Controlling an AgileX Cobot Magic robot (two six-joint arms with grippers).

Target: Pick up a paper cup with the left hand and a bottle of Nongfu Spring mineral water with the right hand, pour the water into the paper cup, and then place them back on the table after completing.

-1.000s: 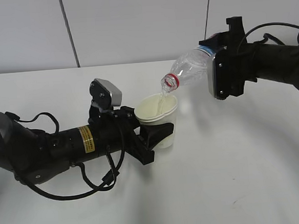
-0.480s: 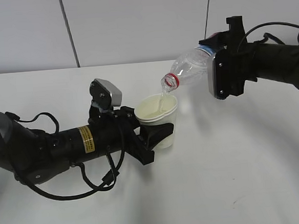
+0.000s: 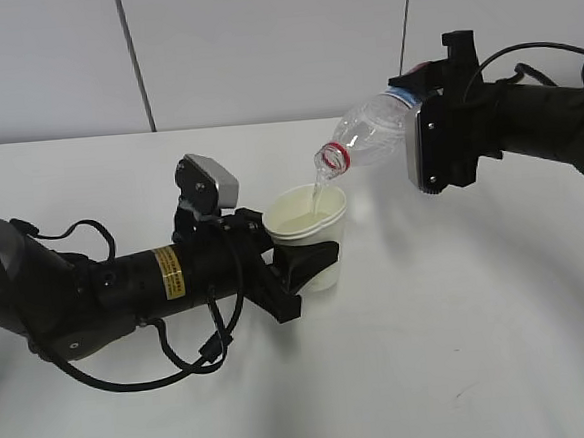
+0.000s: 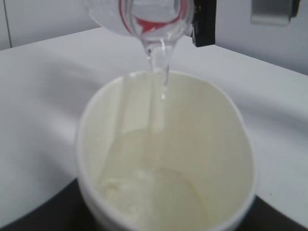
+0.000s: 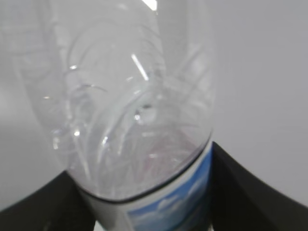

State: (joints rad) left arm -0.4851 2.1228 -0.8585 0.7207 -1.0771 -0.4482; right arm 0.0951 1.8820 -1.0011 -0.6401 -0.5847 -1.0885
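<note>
My left hand's gripper (image 3: 298, 271), on the yellow-labelled arm, is shut on a white paper cup (image 3: 310, 233) and holds it upright over the table (image 3: 461, 347). My right hand's gripper (image 3: 429, 147) is shut on the clear Nongfu Spring bottle (image 3: 371, 133), tilted with its red-ringed mouth (image 3: 330, 159) down over the cup. A thin stream of water (image 3: 316, 195) runs into the cup. In the left wrist view the stream (image 4: 159, 79) falls into the cup (image 4: 166, 159), which holds water. The right wrist view shows the bottle (image 5: 130, 110) between black fingers (image 5: 236, 192).
A grey panelled wall (image 3: 260, 41) stands behind the table's far edge. The white tabletop stretches in front and to the right of the arms. A black cable (image 3: 172, 363) loops under the left arm.
</note>
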